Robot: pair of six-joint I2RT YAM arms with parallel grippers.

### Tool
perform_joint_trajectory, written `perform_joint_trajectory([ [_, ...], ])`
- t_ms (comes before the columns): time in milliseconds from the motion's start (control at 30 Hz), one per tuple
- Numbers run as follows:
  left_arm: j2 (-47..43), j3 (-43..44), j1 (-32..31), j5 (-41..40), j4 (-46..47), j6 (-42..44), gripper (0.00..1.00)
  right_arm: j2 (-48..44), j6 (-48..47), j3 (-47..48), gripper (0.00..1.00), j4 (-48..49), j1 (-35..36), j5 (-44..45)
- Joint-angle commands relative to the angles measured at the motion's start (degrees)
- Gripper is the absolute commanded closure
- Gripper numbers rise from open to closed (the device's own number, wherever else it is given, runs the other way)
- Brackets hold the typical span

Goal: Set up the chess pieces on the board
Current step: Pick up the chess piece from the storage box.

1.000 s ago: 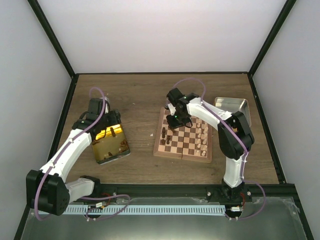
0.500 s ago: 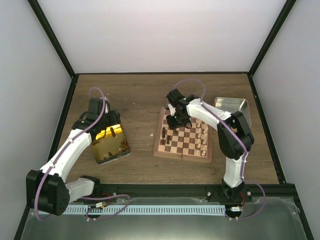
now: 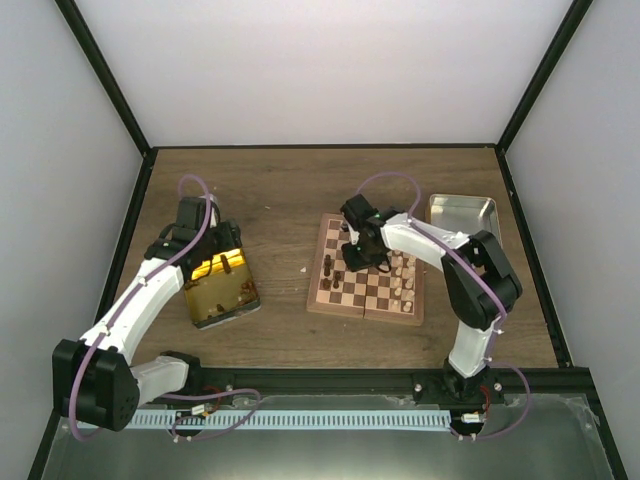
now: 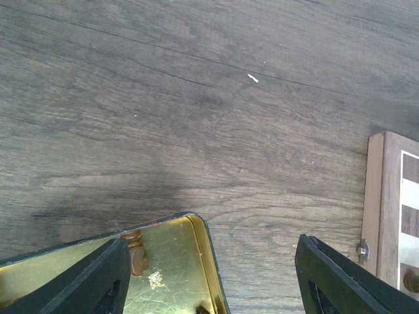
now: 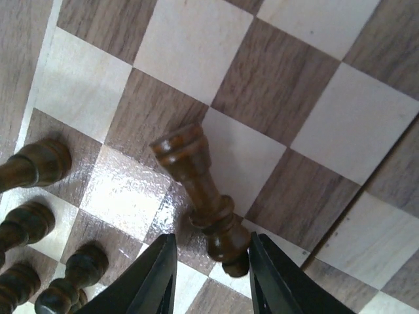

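**Right claw loosely around a dark chessman on the board; left claw wide over the gold tin**

The board [image 3: 365, 309] lies on the tabletop [image 3: 270, 190], right of its middle. The right claw [image 5: 210, 247] hangs over the board's left half, towards the far edge. Between its fingertips stands the head of a dark chessman [image 5: 196, 183], whose base rests on the board where a light and a dark square meet. The claw is narrow but not clamped. A strip of board shows between the head and the left-hand fingertip [image 5: 160, 261], while the other fingertip looks to be touching or just beside it.

More dark chess pieces [image 3: 328, 272] stand along the board's left side, and pale cream ones [image 3: 408, 272] along its right side.

Well to the left of the board, the left claw [image 4: 211, 261] hovers with its fingers spread wide and nothing between them. It sits above the corner of an open gold tin [image 3: 225, 300], and a small brown piece [image 4: 136, 252] lies inside that corner. An empty-looking silver tin [image 3: 462, 213] sits just beyond the board's far right corner.
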Motion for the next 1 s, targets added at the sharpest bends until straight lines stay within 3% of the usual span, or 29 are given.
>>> perform_joint_trajectory([
  [0, -0.6, -0.52, 0.34, 0.93, 1.29, 0.72, 0.29, -3.11, 1.18, -2.77, 0.69, 3.47, 0.56, 1.6],
  [367, 0.37, -0.49, 0.29, 11.19, 4.51, 1.06, 0.29, -3.53, -2.73, -5.43, 0.7, 10.47, 1.14, 7.29],
  [500, 1.66, -0.19, 0.29, 14.32, 4.76, 0.66, 0.29, -3.44, -3.85, -5.86, 0.77, 11.58, 1.14, 7.31],
  [600, 2.48, 0.47, 0.21, 17.72, 5.06, 0.54, 0.27, -3.8, -4.44, -6.37, 0.88, 11.99, 1.19, 7.06],
  [967, 5.61, -0.3, -3.1, 30.03, 15.76, -9.73, 0.22, -12.43, -5.64, -11.14, 0.9, 21.39, 1.14, 4.97],
])
